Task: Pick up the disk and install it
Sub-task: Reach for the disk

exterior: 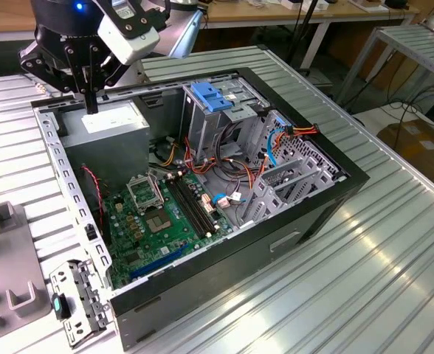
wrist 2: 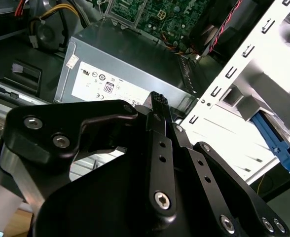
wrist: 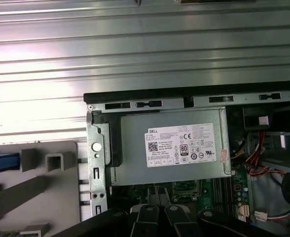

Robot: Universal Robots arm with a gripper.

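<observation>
1. Hand (exterior: 90, 97) hangs over the back corner of the open computer case (exterior: 317, 214), just above the power-supply box (exterior: 111, 122). It is clenched, fingertips together with nothing between them; both wrist views agree (wrist 2: 158, 98) (wrist: 160, 200).
2. Disk: not in the hand and not seen inside the case. A blue strip (wrist: 2, 163) sits in the grey fixture (wrist: 36, 183) on the counter (exterior: 372, 280) beside the case. It is probably the disk's rail, but I cannot tell for sure.
3. Step in hand, as I judge it: the pick-up, with no grasp made yet.
4. Install spot looks like the drive cage (exterior: 202, 129) under the blue latch plate (exterior: 215, 97), well apart from the hand.
5. Next move calls for parted fingers, a shift off the case toward the fixture, and a square line-up on the disk's edges.
</observation>
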